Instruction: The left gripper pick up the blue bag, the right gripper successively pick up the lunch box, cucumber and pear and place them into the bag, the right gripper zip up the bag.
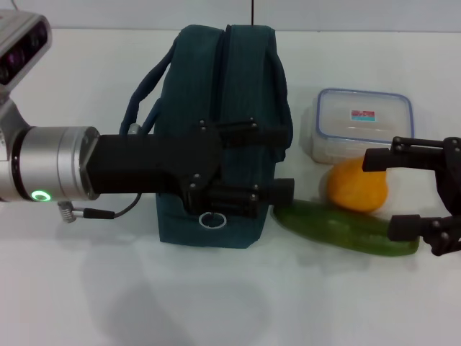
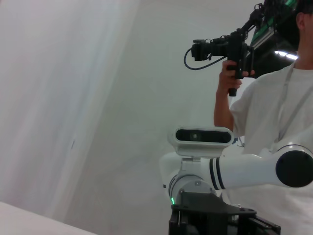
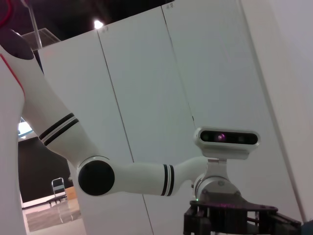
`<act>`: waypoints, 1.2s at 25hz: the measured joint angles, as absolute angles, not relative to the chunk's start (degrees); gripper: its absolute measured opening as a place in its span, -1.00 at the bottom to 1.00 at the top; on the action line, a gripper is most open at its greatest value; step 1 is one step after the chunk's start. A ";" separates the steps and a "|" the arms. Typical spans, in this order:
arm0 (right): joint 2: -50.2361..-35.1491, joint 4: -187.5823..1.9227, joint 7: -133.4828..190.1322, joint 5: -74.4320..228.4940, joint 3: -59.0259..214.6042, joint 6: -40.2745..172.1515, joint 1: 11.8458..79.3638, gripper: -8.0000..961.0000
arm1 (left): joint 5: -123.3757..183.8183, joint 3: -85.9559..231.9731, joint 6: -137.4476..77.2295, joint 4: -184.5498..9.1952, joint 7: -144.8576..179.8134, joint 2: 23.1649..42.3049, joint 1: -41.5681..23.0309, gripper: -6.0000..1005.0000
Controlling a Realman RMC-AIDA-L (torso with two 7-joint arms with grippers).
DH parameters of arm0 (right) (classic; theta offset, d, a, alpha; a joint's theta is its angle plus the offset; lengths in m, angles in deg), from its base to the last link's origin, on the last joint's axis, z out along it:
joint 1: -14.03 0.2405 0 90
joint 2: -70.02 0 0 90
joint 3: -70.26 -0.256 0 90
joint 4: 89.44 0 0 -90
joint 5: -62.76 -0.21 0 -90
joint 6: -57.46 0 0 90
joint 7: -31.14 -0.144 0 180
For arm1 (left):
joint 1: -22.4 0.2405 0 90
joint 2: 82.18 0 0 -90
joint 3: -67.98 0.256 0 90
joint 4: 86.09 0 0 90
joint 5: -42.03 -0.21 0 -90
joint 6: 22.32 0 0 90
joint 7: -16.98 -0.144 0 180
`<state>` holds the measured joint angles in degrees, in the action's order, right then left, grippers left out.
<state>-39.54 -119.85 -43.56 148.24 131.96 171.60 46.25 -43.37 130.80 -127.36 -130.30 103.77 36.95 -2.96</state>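
While the blue bag [image 1: 216,137] stands upright on the white bench [image 1: 230,303], the left hand [image 1: 252,162] reaches across its front face, one finger near the zipped top and the other low down by a small ring pull [image 1: 212,220]; the fingers look spread over the fabric, not pinching it. The bag is soft cloth that will likely sag and fold once lifted, so a firm hold on the carry straps [image 1: 148,90] arching off its left and right sides, or on the stiffer seam beside the zip, seems the safer purchase. Just beside the bag, on its right side, the lunch box [image 1: 364,122] sits behind the pear [image 1: 356,184], and the cucumber [image 1: 338,227] lies in front of the pear, its near tip almost touching the bag. The box looks rigid, light and smooth-sided; the pear is round and apt to roll; the cucumber is slick and best taken mid-length. The right hand [image 1: 396,191] hovers with its fingers wide apart at the far end of the cucumber from the bag, holding nothing. The left arm hides the bag's middle, and whether the zip is open cannot be made out. Both wrist views face away from the bench, showing only the robot and a cameraman [image 2: 274,107].
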 joint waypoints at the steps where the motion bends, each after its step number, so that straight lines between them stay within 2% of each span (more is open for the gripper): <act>1: -39.60 -119.85 -43.56 148.23 131.96 171.67 46.16 0.76 | -43.36 130.85 -127.54 -130.30 103.83 36.94 -3.01 0.74; 19: -40.20 -119.76 -43.57 148.09 131.20 172.45 44.99 0.76 | -40.07 130.46 -131.36 -131.34 105.64 36.79 -2.64 0.69; 30: -40.19 -119.60 -42.84 148.10 130.43 172.12 43.33 0.76 | -47.20 118.04 -124.67 -153.61 136.60 35.68 -2.86 0.66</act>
<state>-40.19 -119.60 -42.84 148.10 130.43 172.12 43.33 -47.20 118.04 -124.67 -153.61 136.60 35.68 -2.86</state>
